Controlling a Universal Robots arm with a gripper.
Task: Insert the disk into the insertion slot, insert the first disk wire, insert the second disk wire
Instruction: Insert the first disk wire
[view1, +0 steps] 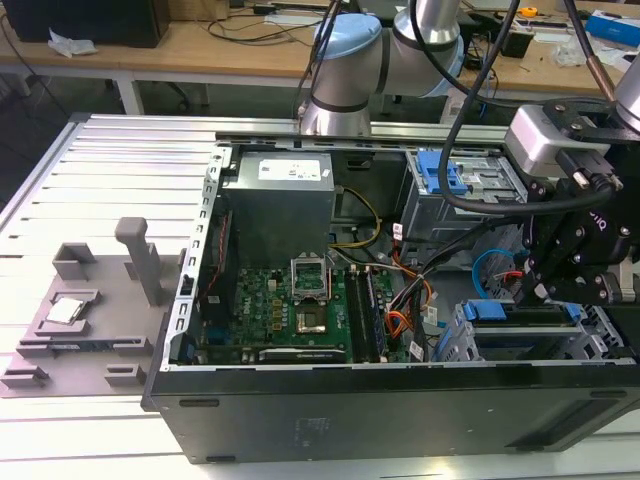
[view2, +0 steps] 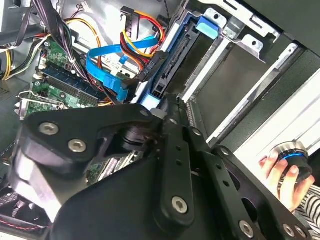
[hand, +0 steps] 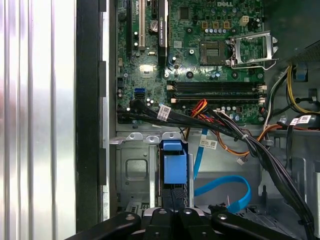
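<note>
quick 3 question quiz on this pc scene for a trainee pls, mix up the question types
1. True or false: the disk in its blue carrier stands in the insertion slot.
2. Multiple choice: the flat cable looping beside the disk is A) red, B) blue, C) green.
3. Short answer: in the exterior view, over which end of the computer case does the claw hang?

Key: 1 true; 2 B; 3 the end at the exterior view's right, above the disk.
</note>
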